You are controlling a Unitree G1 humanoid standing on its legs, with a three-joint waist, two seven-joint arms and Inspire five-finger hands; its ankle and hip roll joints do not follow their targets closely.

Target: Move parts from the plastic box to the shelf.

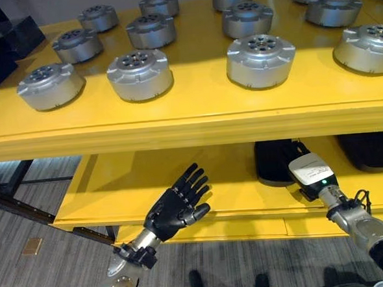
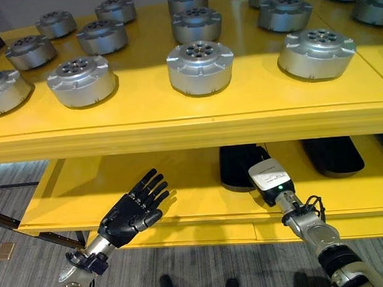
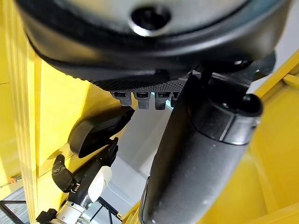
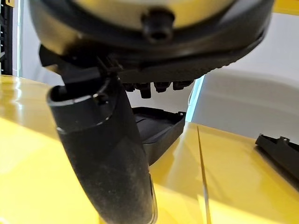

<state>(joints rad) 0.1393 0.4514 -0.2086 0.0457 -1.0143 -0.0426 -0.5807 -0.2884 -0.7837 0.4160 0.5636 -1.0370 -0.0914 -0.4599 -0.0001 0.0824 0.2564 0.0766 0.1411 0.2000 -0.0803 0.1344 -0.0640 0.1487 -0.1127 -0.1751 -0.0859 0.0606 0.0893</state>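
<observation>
The silver parts (image 1: 140, 74) stand in spaced rows on the yellow shelf's (image 1: 196, 117) top deck, probably so each can be set down without knocking its neighbour; the plastic box itself cannot be picked out. The left hand (image 1: 176, 206) hovers at the lower deck's edge, fingers straight, holding nothing; the right hand (image 2: 254, 160) reaches under the top deck toward a black tray (image 4: 159, 128), its fingers straight past the thumb and empty, seemingly going for more.
</observation>
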